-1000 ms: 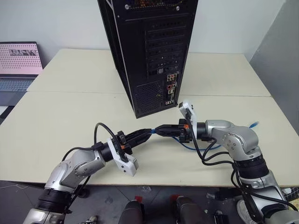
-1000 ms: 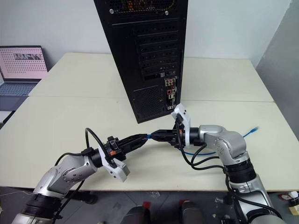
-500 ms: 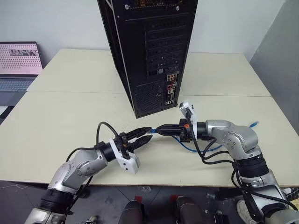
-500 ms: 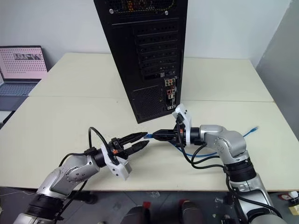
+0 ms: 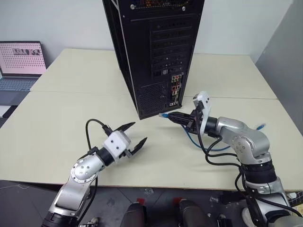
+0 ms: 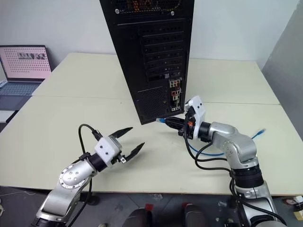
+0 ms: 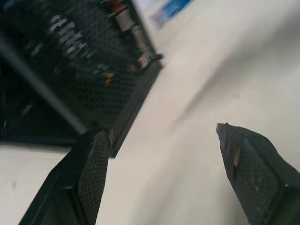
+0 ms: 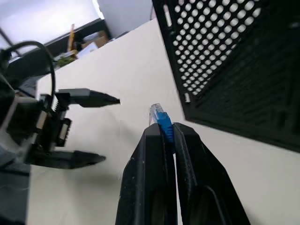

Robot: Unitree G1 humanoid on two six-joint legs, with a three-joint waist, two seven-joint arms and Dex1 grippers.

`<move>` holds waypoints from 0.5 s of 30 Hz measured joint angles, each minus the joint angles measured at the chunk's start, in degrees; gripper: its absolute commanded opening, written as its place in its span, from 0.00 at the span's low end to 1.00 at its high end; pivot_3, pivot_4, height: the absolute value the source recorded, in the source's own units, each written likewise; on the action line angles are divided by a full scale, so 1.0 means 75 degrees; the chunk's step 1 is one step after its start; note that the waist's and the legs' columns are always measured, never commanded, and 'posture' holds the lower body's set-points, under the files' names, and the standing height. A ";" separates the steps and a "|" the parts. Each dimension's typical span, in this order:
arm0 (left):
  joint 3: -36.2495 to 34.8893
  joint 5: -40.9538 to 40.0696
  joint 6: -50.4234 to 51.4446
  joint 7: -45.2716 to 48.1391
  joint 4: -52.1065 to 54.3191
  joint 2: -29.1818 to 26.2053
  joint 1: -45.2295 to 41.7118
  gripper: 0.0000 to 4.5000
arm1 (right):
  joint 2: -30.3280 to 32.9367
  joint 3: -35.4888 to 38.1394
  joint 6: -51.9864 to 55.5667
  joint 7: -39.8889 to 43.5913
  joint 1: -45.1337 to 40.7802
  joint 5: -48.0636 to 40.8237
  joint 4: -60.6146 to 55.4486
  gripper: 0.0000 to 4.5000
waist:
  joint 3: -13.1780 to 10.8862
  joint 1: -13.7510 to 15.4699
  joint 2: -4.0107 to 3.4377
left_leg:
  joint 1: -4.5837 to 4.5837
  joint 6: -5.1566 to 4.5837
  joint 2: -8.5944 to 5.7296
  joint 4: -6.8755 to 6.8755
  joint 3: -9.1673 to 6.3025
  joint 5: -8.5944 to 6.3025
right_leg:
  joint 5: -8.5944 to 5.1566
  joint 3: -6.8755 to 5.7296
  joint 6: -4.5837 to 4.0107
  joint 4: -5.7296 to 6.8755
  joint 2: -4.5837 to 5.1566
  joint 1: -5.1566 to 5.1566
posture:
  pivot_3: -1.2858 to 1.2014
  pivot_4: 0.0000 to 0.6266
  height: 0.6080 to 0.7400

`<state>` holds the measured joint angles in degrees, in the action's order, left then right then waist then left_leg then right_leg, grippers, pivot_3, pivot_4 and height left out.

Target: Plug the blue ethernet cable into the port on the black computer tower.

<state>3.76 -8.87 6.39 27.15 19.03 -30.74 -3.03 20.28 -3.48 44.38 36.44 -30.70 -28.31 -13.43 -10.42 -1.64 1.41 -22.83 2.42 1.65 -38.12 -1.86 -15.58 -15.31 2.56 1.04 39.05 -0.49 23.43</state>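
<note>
We hold the plug, not yet inserted.
Our right gripper (image 6: 166,121) pinches the blue ethernet cable (image 6: 162,120) near the black computer tower (image 6: 151,52); our left gripper (image 6: 131,139) gapes wide.

Blue ethernet cable (image 5: 164,115) plug hangs near tower (image 5: 151,47).

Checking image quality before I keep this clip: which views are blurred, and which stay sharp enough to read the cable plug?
Left wrist view: smeared, the black computer tower streaky. Right wrist view: sharp on the blue ethernet cable plug between the right gripper fingers. Eye views: evenly lit and crisp.
</note>
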 measured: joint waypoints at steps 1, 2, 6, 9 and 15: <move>-0.0059 -0.0021 0.0369 -0.0149 0.0136 0.0126 -0.0183 0.83 | -0.0070 -0.0005 -0.0163 -0.0262 0.0065 0.0188 -0.0101 0.00 | 0.0000 -0.0004 0.0001 | 0.0000 0.0000 0.0001 -0.0001 -0.0001 0.0000 | 0.0000 0.0000 0.0000 -0.0001 -0.0003 0.0000 | 0.52 0.24 1.00; -0.0088 -0.0011 0.0707 -0.0307 0.0236 0.0214 -0.0387 0.83 | -0.0146 -0.0015 -0.0313 -0.0592 0.0128 0.0431 -0.0217 0.00 | 0.0001 -0.0007 0.0001 | 0.0001 0.0001 0.0000 0.0000 -0.0001 0.0001 | 0.0000 0.0001 0.0000 0.0000 -0.0005 0.0000 | 0.52 0.24 1.00; -0.0222 0.0091 0.1661 -0.0882 0.0442 0.0604 -0.1117 0.83 | -0.0629 -0.0099 -0.0897 -0.2132 0.0395 0.1626 -0.0618 0.00 | 0.0001 -0.0025 0.0000 | 0.0003 0.0004 0.0001 0.0003 0.0001 0.0002 | 0.0001 0.0006 -0.0001 0.0000 -0.0014 0.0002 | 0.52 0.24 1.00; -0.0229 0.0144 0.1923 -0.1080 0.0476 0.0863 -0.1387 0.83 | -0.1008 -0.0448 -0.1244 -0.2947 0.0624 0.2382 -0.0775 0.00 | 0.0001 -0.0032 0.0000 | 0.0004 0.0006 0.0002 0.0005 0.0004 0.0003 | 0.0001 0.0012 -0.0002 0.0001 -0.0016 0.0004 | 0.52 0.24 1.00; -0.0208 0.0177 0.2058 -0.1195 0.0467 0.1142 -0.1617 0.83 | -0.1721 -0.0931 -0.1894 -0.3911 0.0635 0.3336 -0.0604 0.00 | 0.0002 -0.0019 0.0000 | 0.0004 0.0007 0.0001 0.0004 0.0005 0.0004 | 0.0001 0.0013 -0.0002 0.0000 -0.0015 0.0004 | 0.52 0.24 1.00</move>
<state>2.20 -7.54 21.83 18.19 22.54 -22.18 -15.15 7.37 -10.47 30.17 7.11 -25.94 -3.28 -17.96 -10.40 -1.78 1.41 -22.80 2.48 1.66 -38.09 -1.83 -15.55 -15.31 2.65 1.02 39.05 -0.61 23.46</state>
